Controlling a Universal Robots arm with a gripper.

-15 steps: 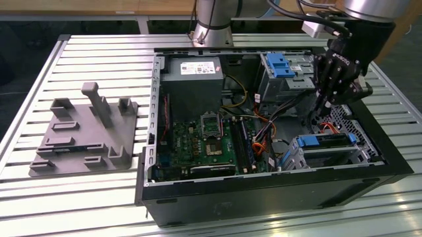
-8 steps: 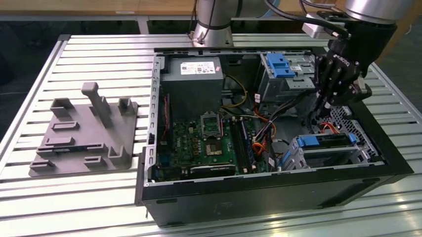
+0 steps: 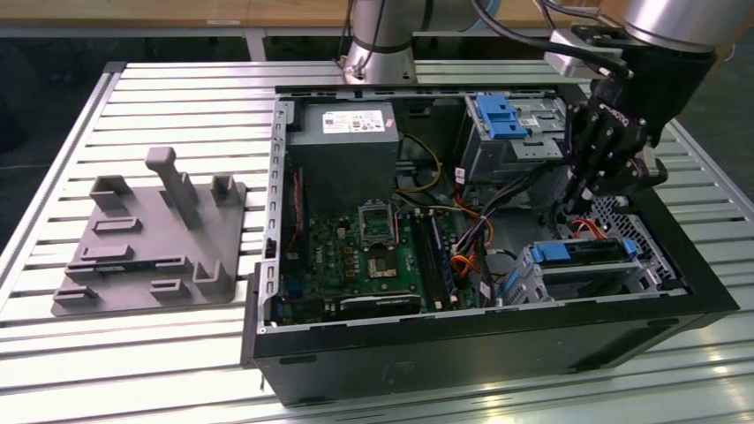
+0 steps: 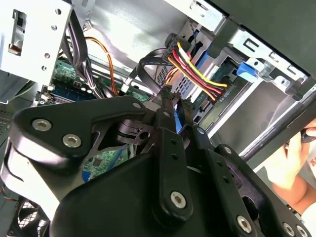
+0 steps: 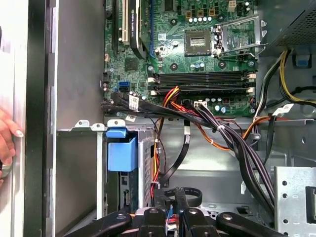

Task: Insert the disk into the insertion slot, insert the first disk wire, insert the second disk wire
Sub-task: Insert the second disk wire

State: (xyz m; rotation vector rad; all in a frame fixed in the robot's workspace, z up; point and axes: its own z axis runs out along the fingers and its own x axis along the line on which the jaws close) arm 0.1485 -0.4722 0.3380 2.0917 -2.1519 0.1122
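Exterior view: open computer case [image 3: 471, 340] is sitting nearest on the slatted table [image 3: 177, 353]. The disk [image 3: 580, 252] is lying in the insertion slot [image 3: 589, 274] at the exterior view's right. Gripper [image 3: 577, 205] is hanging just above it, fingers drawn narrow.

Second wrist view: gripper [image 4: 170, 96] is pinching close by a bundle of wires [image 4: 197, 74]; whether it is gripping one, cannot tell. A person's hand [image 4: 291, 168] is resting outside the case.

First wrist view: the disk's blue frame [image 5: 121, 150] is sitting in the cage.

You've got matt black metal gripper [image 3: 585, 190] links, perforated silver sheet-metal insertion slot [image 3: 637, 231], bright blue plastic disk [image 3: 580, 252] frame, ribbed silver alu table [image 3: 177, 97], matt grey plastic fixture [image 3: 147, 238].
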